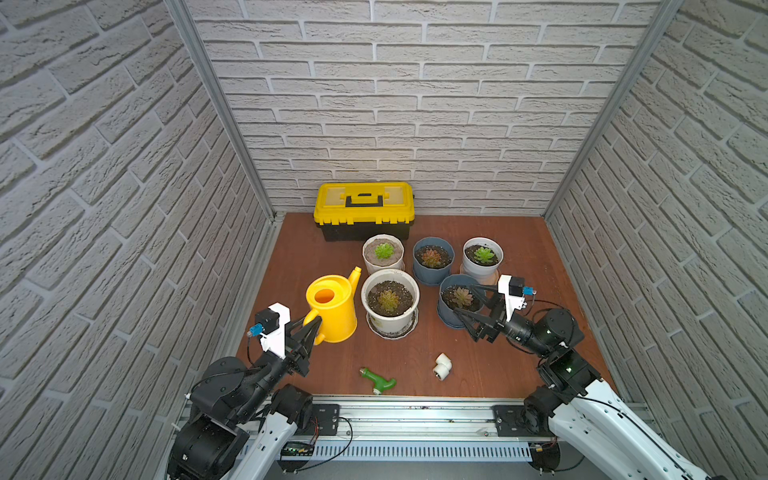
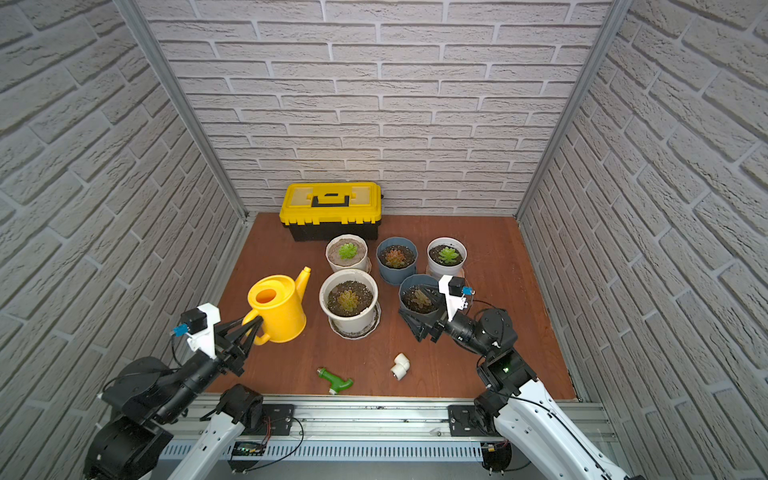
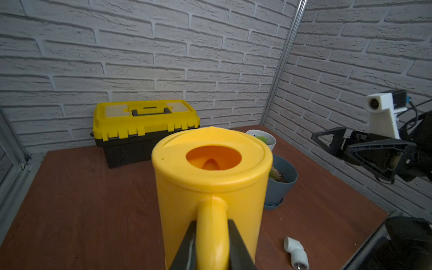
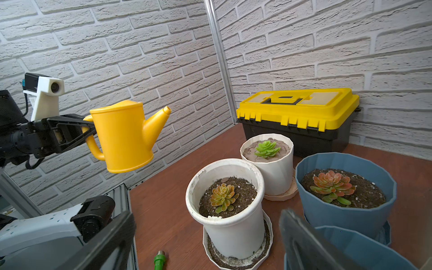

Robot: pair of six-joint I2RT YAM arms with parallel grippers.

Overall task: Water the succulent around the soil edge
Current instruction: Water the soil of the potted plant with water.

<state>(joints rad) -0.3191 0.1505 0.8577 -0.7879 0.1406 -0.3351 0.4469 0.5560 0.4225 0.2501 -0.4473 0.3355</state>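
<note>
Left gripper (image 1: 316, 323) pinching handle of yellow watering can (image 1: 334, 307), can aloft beside white succulent pot (image 1: 390, 322), right gripper (image 1: 463, 300) spread

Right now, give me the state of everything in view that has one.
watering can, held in the air, roughly upright, not pouring
left gripper, shut on the can's handle
right gripper, open, at the near blue pot
toolbox, lid closed
big white pot, upright

Glossy plastic watering can (image 1: 334, 311), wooden tabletop (image 1: 299, 257) (matt)
</note>
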